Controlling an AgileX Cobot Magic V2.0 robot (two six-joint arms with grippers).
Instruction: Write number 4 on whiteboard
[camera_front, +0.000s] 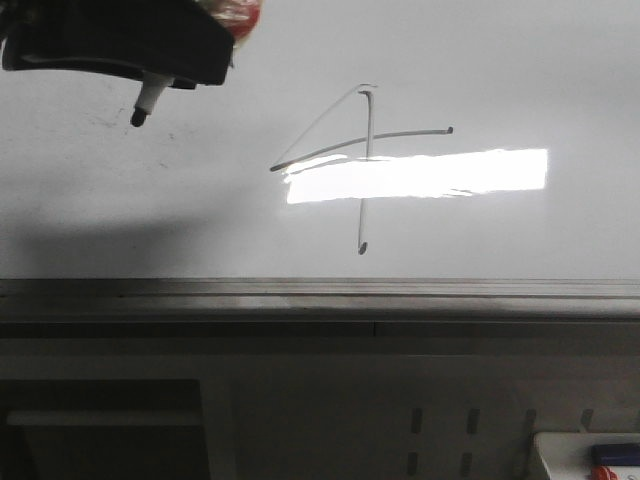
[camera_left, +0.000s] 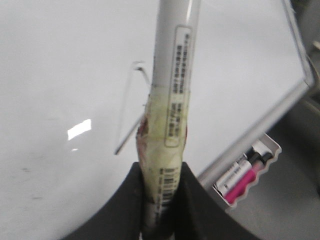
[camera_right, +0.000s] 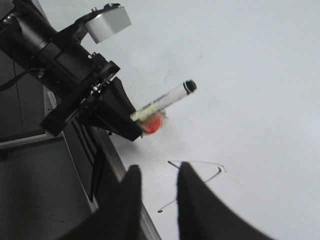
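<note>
The left gripper (camera_front: 190, 75), a black two-fingered unit, occupies the upper left corner of the front view. It is closed on a white cylindrical marker (camera_front: 147, 100) whose barrel is wrapped in yellowish tape with a red patch. The dark tip of the marker points down and to the left and is clear of the drawn strokes, well to their left. In the left wrist view the barrel (camera_left: 172, 75) runs up between the two black fingers (camera_left: 127, 200) and shows a printed label.

The large glossy white whiteboard (camera_front: 520, 80) fills the upper half of the front view. It carries faint grey smudges on the left side, and a grey metal strip (camera_front: 320, 292) runs along its lower edge.

The thin dark-grey hand-drawn number 4 (camera_front: 366, 160) sits near the centre of the board. It consists of a slanted stroke, a crossbar and a long vertical line. A bright rectangular glare (camera_front: 450, 172) crosses the vertical line just below the crossbar and extends to the right.

The right gripper (camera_right: 156, 187) appears only in the right wrist view. Its two black fingers are parted, nothing is between them, and they hover well away from the number 4 (camera_right: 197, 172).

A white tray (camera_front: 585, 455) holding markers sits at the lower right, below the board.
</note>
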